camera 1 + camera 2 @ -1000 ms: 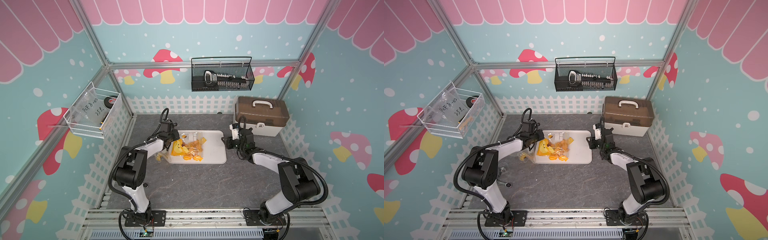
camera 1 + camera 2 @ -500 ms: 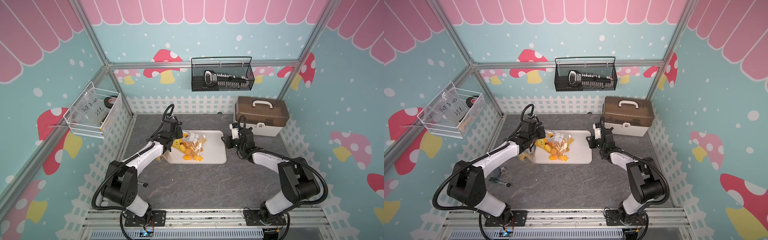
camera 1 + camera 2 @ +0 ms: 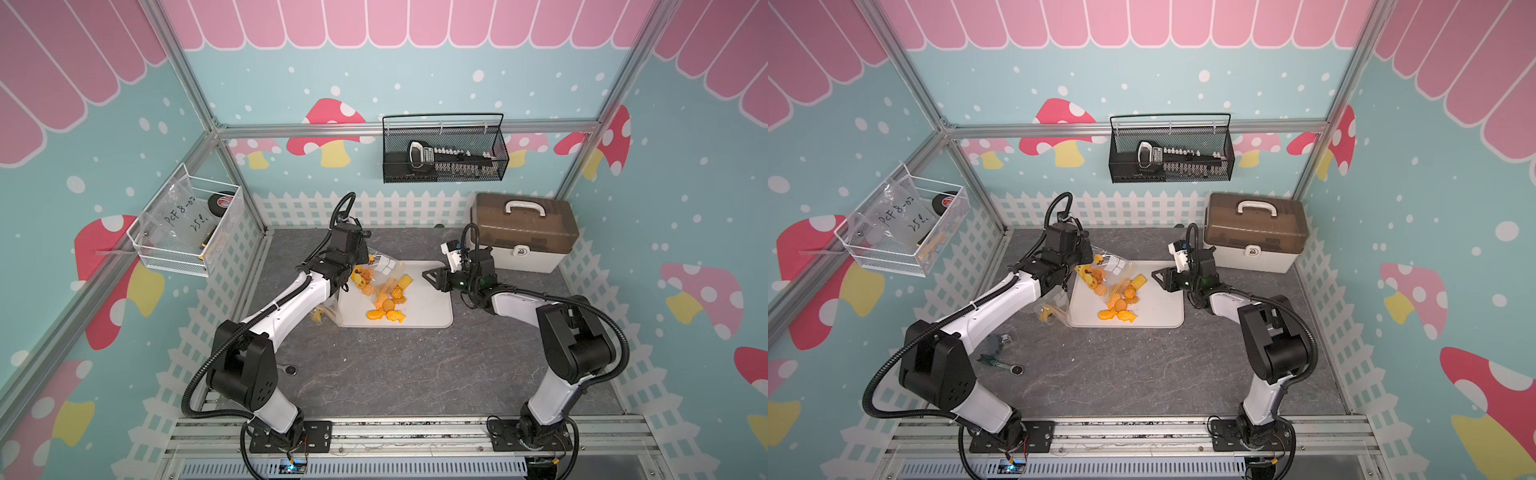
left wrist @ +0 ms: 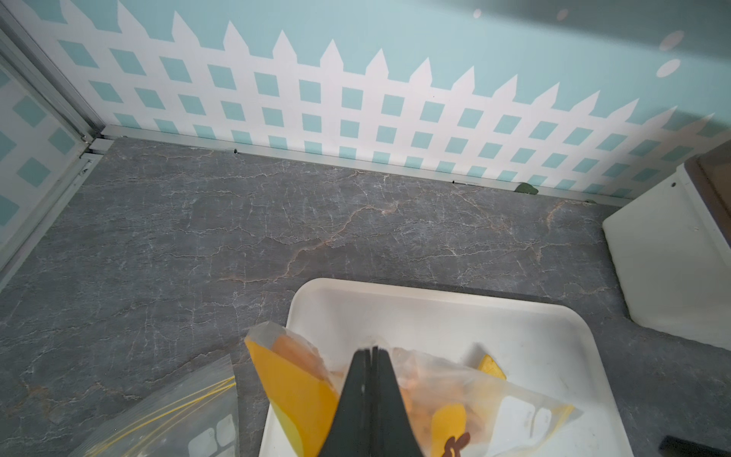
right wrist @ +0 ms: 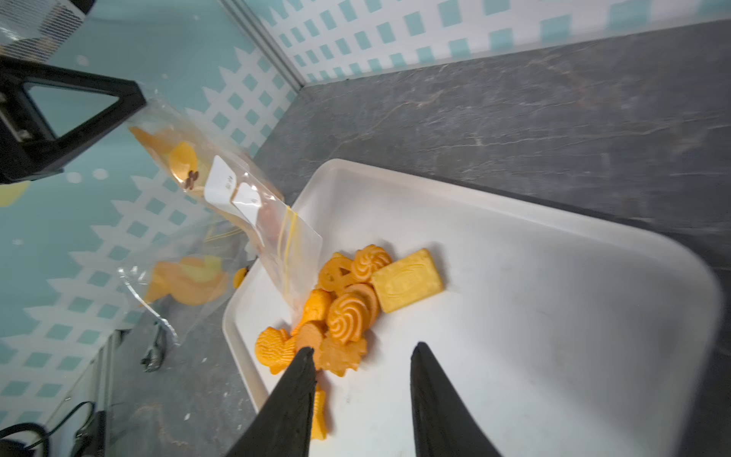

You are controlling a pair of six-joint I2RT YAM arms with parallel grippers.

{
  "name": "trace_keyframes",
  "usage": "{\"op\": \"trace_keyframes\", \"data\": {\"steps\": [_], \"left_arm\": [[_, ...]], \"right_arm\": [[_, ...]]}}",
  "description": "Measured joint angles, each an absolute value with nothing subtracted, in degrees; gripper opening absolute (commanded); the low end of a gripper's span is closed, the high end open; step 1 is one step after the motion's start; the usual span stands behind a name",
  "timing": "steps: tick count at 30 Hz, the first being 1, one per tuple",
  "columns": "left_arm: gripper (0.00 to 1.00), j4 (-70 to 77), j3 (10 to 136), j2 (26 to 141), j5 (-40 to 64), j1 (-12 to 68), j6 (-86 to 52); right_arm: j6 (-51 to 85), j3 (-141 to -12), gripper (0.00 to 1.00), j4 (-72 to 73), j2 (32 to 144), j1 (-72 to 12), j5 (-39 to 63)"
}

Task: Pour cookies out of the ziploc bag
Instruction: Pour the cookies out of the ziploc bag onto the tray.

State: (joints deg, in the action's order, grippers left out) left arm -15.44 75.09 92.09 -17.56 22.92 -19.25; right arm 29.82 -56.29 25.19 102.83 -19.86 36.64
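My left gripper [image 4: 372, 350] is shut on the closed end of the clear ziploc bag [image 3: 384, 270], which hangs tilted above the left part of the white tray [image 3: 428, 307]. The bag's yellow-striped mouth [image 5: 288, 253] points down at the tray. Several orange and yellow cookies [image 5: 348, 312] lie in a heap under the mouth, and a few still show inside the bag [image 4: 466, 391]. My right gripper [image 5: 362, 348] stands open low over the tray's right side, with nothing between its fingers. Both top views show the heap of cookies [image 3: 1119, 307] and both grippers [image 3: 1086, 259] [image 3: 1158, 276].
A second clear bag [image 3: 320, 311] with yellow pieces lies on the table just left of the tray. A brown-lidded toolbox [image 3: 521, 232] stands at the back right. A small ratchet tool [image 3: 1000, 361] lies front left. Wire baskets [image 3: 444, 153] [image 3: 187, 224] hang on the walls.
My left gripper has lifted the bag's closed end up off the tray, and cookies have slid out onto it. The right gripper's jaws have spread a little wider; its arm has moved a little to the left.
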Motion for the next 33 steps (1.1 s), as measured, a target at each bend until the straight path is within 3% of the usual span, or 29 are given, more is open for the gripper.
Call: {"op": "trace_keyframes", "data": {"steps": [14, 33], "left_arm": [[0.0, -19.11, 76.88, 92.14, -20.43, 26.83, -18.61], [0.0, -19.64, 79.99, 92.18, -21.96, 28.47, -17.32]], "right_arm": [[37.89, -59.79, 0.48, 32.14, 108.9, -23.53, 42.57], [36.45, -59.99, 0.48, 30.85, 106.85, -23.59, 37.74]]}}
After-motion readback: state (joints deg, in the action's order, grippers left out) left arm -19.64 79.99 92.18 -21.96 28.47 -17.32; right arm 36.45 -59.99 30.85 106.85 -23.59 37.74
